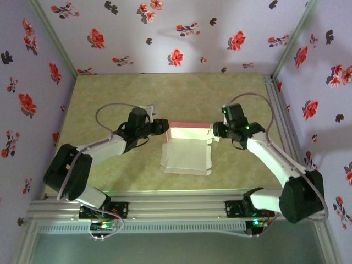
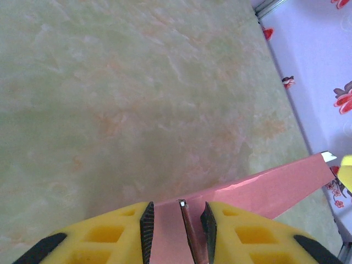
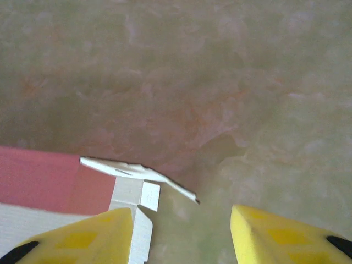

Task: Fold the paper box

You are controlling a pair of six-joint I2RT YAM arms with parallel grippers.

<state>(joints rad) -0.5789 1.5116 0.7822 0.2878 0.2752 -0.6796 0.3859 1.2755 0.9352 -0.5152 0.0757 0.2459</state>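
Note:
The paper box (image 1: 187, 157) lies mid-table with its grey-white face up, and its back panel stands raised, showing salmon pink (image 1: 190, 132). My left gripper (image 1: 164, 127) is at the left end of that pink panel. In the left wrist view the left gripper (image 2: 177, 231) is part open around a pink corner flap of the paper box (image 2: 264, 190), and the panel runs off to the right. My right gripper (image 1: 215, 131) hovers at the box's right end. In the right wrist view the right gripper (image 3: 181, 236) is open, and the paper box (image 3: 55, 181) and its white notched tab (image 3: 137, 170) lie beside the left finger (image 3: 104, 236).
The green marbled tabletop (image 1: 165, 93) extends behind the box. Floral walls (image 1: 165, 33) enclose the back and both sides. A metal rail (image 1: 181, 206) runs along the near edge by the arm bases.

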